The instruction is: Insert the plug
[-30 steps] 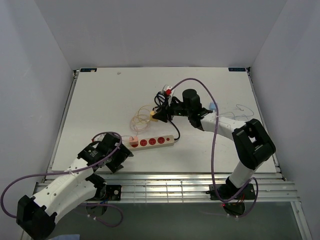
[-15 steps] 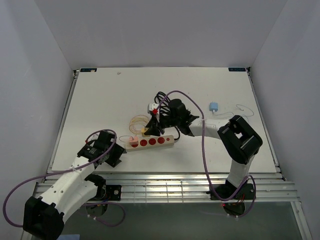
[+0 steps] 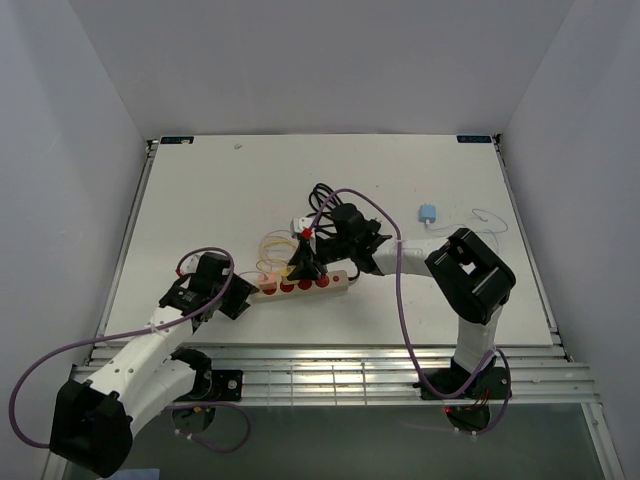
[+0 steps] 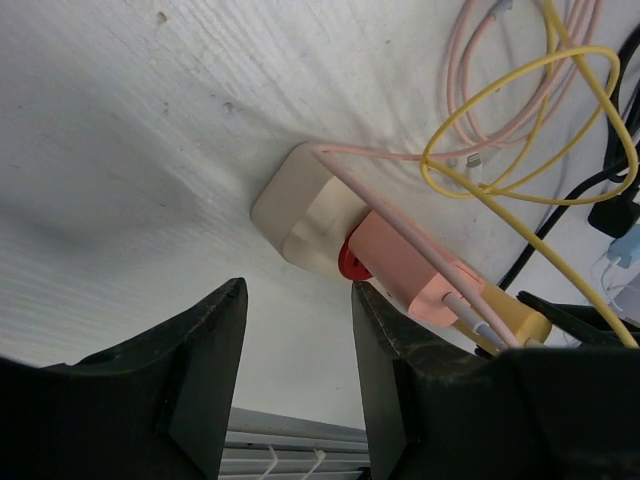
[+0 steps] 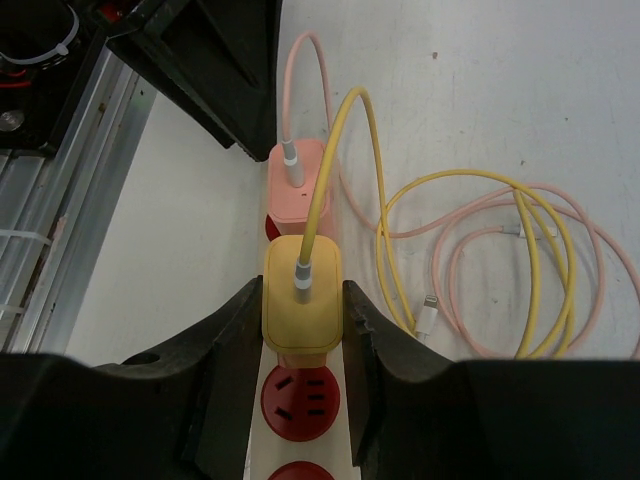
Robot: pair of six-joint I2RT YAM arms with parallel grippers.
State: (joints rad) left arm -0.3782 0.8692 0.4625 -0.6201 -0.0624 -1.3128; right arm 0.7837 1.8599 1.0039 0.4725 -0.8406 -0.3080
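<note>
A cream power strip [image 3: 335, 281] with red sockets lies across the table's middle. A pink plug [image 5: 296, 180] sits in its end socket. My right gripper [image 5: 300, 300] is shut on the yellow plug [image 5: 302, 300], which stands over the socket beside the pink one. How deep it sits I cannot tell. A free red socket [image 5: 300, 400] shows just below it. My left gripper [image 4: 297, 295] is open, with bare table between its fingers. The strip's left end [image 4: 300, 205] lies just beyond its fingertips. From above, the left gripper [image 3: 238, 297] is beside that end.
Pink and yellow cables [image 3: 275, 245] coil behind the strip. A black cord [image 3: 322, 195] lies further back, a small blue charger [image 3: 427, 213] to the right. Metal rails [image 3: 320, 365] run along the near edge.
My right arm has carried the yellow plug from the table's back middle forward and left onto the strip. My left gripper has moved up to the strip's left end and its jaws have narrowed.
</note>
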